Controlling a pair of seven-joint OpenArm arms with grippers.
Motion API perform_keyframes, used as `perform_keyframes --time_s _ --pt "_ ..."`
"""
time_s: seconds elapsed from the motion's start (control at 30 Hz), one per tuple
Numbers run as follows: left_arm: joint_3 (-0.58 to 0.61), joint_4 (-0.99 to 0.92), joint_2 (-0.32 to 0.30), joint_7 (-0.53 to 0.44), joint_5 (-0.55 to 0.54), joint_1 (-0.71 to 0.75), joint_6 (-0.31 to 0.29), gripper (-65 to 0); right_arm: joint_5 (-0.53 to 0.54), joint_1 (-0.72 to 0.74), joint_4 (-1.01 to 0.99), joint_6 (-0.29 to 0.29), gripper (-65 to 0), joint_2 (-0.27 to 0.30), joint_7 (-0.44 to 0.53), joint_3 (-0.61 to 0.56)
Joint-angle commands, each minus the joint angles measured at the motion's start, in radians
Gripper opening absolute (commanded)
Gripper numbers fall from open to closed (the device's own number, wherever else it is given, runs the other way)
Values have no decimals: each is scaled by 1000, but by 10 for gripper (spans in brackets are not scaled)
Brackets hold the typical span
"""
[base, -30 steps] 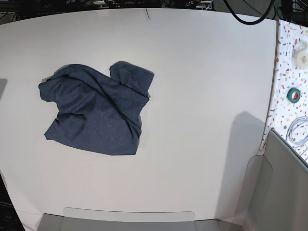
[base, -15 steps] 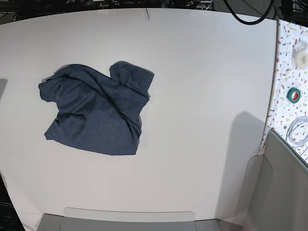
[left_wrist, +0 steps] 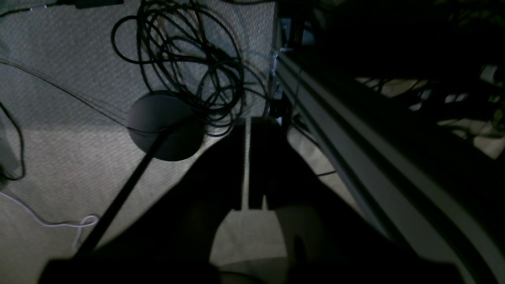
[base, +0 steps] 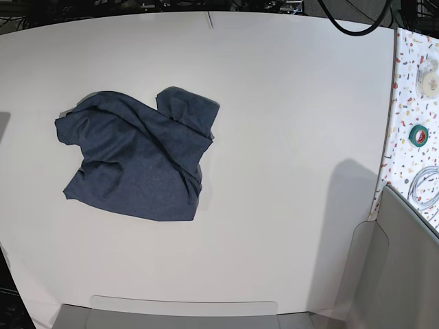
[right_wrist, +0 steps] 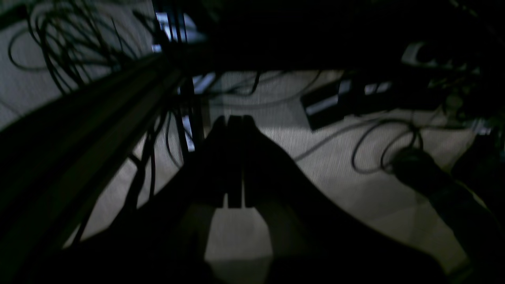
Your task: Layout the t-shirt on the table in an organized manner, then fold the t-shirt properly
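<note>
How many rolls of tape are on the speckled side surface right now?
2: a green roll midway along the speckled surface, and a pale roll farther back. More may lie beyond the frame's edge.

T-shirt (base: pixel 137 161) on table (base: pixel 288 103) — left half

Beside the white work surface runs a narrow speckled confetti-patterned counter (base: pixel 410 103) bearing a green tape roll (base: pixel 418 134) and a coiled white cable (base: pixel 425 186). Below, dim grey carpet (left_wrist: pixel 59 157) holds tangled black cables (left_wrist: pixel 185 59) and a round dark base (left_wrist: pixel 165 125).
</note>
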Motion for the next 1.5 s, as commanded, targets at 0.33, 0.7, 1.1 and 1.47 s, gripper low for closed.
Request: perform_keyframes --time_s 0.33,0.7,1.1,1.47 --pt "-3 322 2 -33 1 270 1 -650 10 -239 225 -1 -650 46 3 4" --pt "1 727 -1 -31 1 585 1 -650 11 -562 609 -1 -650 102 3 13" --pt "67 1252 -92 -7 -12 950 1 -650 10 -898 1076 -1 -650 136 1 88" --pt "106 1749 -296 90 -191 1191 1 -650 4 -1092 1482 -1 -650 176 -2 243"
